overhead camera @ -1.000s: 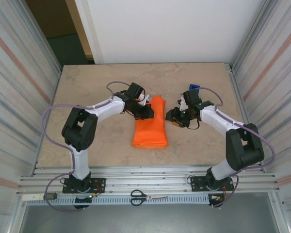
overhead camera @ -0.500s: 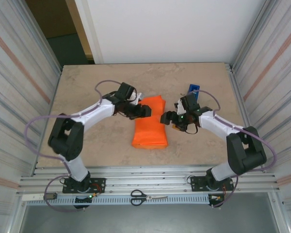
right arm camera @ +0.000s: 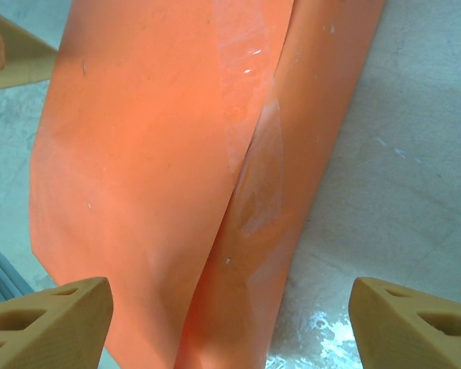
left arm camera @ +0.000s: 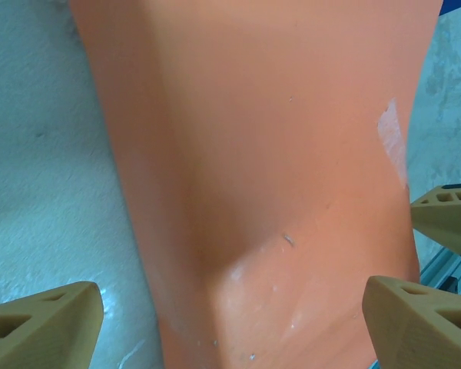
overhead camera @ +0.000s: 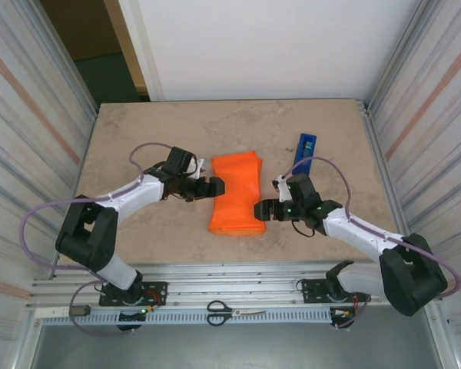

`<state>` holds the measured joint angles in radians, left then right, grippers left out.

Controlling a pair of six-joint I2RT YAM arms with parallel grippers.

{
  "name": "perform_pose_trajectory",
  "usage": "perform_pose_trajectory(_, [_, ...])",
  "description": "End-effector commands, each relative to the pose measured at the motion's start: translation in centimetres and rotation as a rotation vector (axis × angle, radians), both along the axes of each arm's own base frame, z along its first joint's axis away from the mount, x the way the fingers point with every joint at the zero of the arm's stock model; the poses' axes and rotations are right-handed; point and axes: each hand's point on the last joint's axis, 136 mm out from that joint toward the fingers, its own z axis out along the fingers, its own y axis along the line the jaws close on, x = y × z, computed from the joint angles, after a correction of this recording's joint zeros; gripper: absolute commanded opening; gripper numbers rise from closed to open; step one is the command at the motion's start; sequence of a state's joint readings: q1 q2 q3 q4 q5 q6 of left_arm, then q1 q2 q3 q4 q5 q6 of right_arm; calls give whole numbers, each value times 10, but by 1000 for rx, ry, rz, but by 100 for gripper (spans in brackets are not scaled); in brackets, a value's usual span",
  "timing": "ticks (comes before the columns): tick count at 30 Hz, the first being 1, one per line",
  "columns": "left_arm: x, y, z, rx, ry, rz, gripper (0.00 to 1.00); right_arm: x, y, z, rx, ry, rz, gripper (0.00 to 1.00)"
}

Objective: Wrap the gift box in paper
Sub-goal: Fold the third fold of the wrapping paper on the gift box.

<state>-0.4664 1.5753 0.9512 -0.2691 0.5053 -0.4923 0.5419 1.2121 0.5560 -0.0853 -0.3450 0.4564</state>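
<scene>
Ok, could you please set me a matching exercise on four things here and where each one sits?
Things:
1. paper
2. tape dispenser
3. scissors
4. left gripper

Places:
A. on the rail at the near edge
B. open, at the paper's left edge
C. folded into a bundle, mid-table
D. right of the paper, farther back

Pairs: 1-C, 2-D, 3-A, 4-B

Beige table [overhead camera: 138, 131], orange paper [overhead camera: 237, 192], blue tape dispenser [overhead camera: 305, 150]

paper [overhead camera: 237, 192] lies centred on table [overhead camera: 138, 131]; dispenser [overhead camera: 305, 146] right of it.
</scene>
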Motion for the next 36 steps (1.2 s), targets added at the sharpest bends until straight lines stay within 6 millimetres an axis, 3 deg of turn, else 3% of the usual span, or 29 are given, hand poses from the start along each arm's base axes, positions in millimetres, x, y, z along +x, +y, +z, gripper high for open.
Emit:
perform_pose_trajectory(1, [9,-11,7,-56,-22,-23,88,2,14,3,9,-42,84,77])
perform_pose_trajectory(12, [28,-21,-8,-28,39,-23,89,7,11,-23,-58,-6,84,69])
perform_pose_trajectory(17, [33,-23,-13,-17,53,-30,84,9,7,-27,-92,-4,66,65])
perform_pose_trajectory(23, [33,-23,-24,0,79,-39,75,9,4,-30,-144,-10,56,59])
perform_pose_trajectory(36, [28,-20,-36,18,102,-40,68,4,5,-36,-254,-31,44,48])
